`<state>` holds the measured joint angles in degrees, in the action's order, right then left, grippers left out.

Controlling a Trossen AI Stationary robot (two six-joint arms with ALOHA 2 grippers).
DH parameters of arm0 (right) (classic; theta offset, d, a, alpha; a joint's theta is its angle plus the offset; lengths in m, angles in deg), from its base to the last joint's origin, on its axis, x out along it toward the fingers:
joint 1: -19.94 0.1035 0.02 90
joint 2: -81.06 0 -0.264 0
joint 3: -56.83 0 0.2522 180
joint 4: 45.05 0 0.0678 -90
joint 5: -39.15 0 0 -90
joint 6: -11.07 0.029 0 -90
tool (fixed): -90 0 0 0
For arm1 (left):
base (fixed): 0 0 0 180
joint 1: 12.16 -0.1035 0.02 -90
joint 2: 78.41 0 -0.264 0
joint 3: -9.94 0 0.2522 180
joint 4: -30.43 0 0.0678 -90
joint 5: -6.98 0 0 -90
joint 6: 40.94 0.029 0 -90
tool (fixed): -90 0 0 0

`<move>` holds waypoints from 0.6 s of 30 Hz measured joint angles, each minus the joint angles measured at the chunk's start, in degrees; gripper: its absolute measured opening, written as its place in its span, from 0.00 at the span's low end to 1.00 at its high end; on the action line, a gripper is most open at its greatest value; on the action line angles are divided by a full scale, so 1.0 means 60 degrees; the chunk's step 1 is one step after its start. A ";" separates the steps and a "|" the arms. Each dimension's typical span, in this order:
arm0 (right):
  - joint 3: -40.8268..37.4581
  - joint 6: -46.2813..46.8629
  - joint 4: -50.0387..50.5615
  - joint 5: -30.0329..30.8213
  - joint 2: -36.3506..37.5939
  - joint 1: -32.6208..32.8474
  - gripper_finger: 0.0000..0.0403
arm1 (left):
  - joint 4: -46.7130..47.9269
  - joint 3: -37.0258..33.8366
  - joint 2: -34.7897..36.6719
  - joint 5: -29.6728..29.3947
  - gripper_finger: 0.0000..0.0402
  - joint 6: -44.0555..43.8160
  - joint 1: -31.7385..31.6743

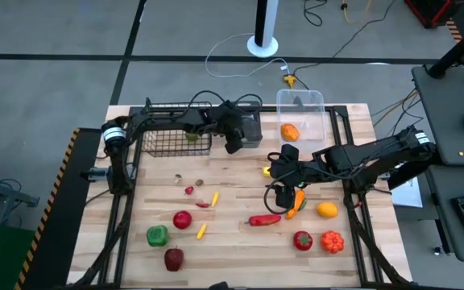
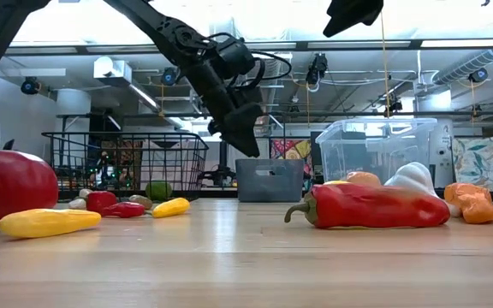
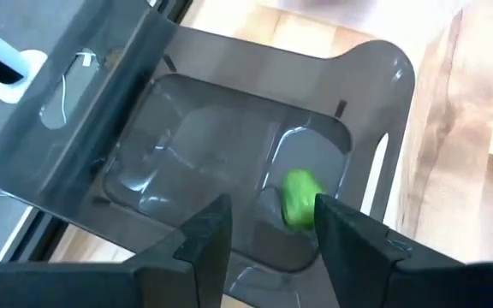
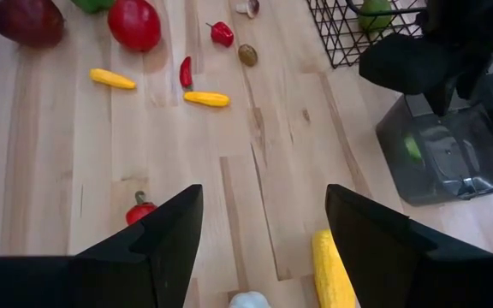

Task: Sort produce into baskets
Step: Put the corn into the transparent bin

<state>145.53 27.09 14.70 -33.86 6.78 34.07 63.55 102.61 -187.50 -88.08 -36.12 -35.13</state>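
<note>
My left gripper (image 1: 234, 145) (image 3: 270, 210) is open above the dark grey plastic bin (image 1: 250, 129) (image 2: 268, 180). A small green piece of produce (image 3: 299, 198) lies inside the bin, below the gap between the fingers. My right gripper (image 1: 279, 171) (image 4: 264, 197) is open and empty above the table's middle, beside a yellow piece (image 4: 332, 267) and a white garlic (image 4: 248, 299). The black wire-mesh basket (image 1: 176, 130) holds a green fruit (image 1: 192, 135). The clear tub (image 1: 300, 109) holds an orange piece (image 1: 289, 132).
Loose produce lies on the table: a red pepper (image 1: 264, 219), a carrot (image 1: 296, 201), a lemon (image 1: 326, 209), a tomato (image 1: 302, 240), an orange pumpkin (image 1: 332, 241), a red apple (image 1: 182, 219), a green pepper (image 1: 157, 235), a dark red apple (image 1: 173, 258) and small yellow and red pieces.
</note>
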 joint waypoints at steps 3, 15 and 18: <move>0.0000 0.0003 0.0000 0.0000 0.0000 0.0000 0.59 | 0.0456 0.0069 0.0202 -0.0002 0.37 -0.0162 0.0175; -0.0062 0.0470 0.0064 -0.0004 -0.0587 0.0000 0.59 | 0.1025 -0.1402 0.3140 -0.0888 0.33 -0.0651 0.2791; -0.0062 0.0557 0.0095 -0.0086 -0.0799 -0.0004 0.59 | 0.1002 -0.2093 0.4158 -0.0925 0.33 -0.0939 0.3508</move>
<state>145.16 30.43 15.27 -34.37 1.99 34.05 69.56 90.05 -162.56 -93.63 -41.75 -14.08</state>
